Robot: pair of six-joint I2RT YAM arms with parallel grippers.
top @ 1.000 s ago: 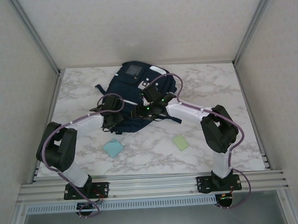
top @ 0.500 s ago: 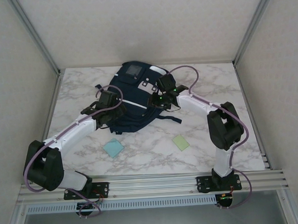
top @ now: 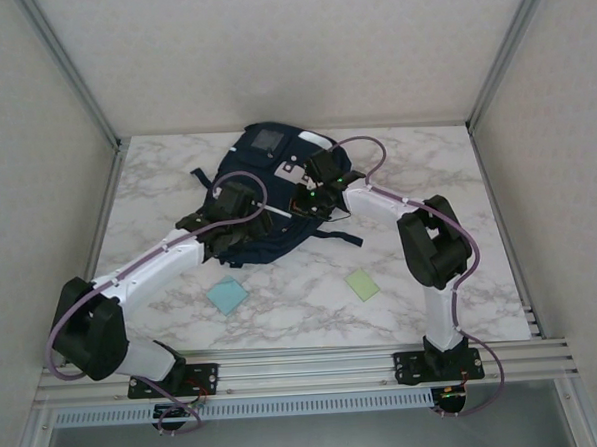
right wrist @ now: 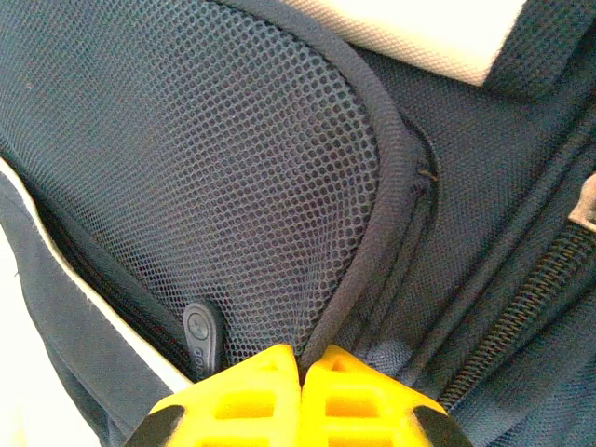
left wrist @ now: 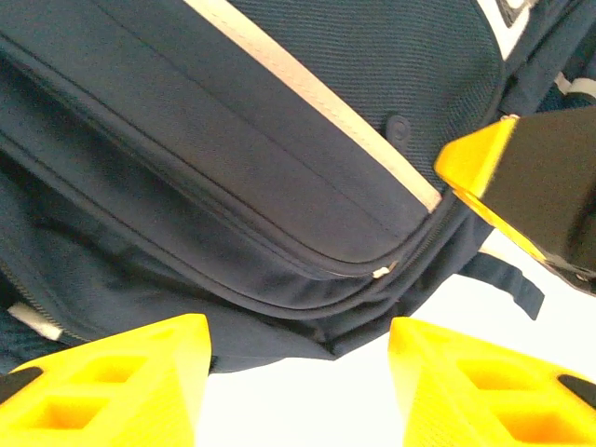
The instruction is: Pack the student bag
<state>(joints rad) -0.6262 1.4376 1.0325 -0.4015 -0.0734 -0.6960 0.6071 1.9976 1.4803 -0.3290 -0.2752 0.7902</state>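
**Desk:** What is the subject, and where does it lie?

**Photographer:** The student bag, dark navy, lies flat toward the far middle of the marbled counter. Its grey patch is at the far end. The left arm and the right arm both reach over it.

**Desk:** How would it handle?

**Photographer:** Soft, by the look of it. The cloth sags and folds along the zip line, so I judge it near empty and light. It would likely slump, or slide on the smooth counter, if tugged from one side. Nothing about it looks fragile. The firmer parts seem the best holds. Those are the bound hem of the mesh pocket, the small zip pull near that hem, the seam under the white stripe, or a black strap.

**Desk:** And the jaws?

**Photographer:** The left jaws stand wide apart and hold nothing, just off the bag's edge with bare counter between them. The right jaws are pressed together right at the mesh pocket's hem. Whether a fold of cloth is caught between them I cannot tell. For a bag this floppy, one hold to pin it and one to pull the opening looks sensible.

**Desk:** Anything else in frame?

**Photographer:** A pale blue square and a pale green square lie flat on the near counter. They are well apart from each other, off the bag, and not yet packed.
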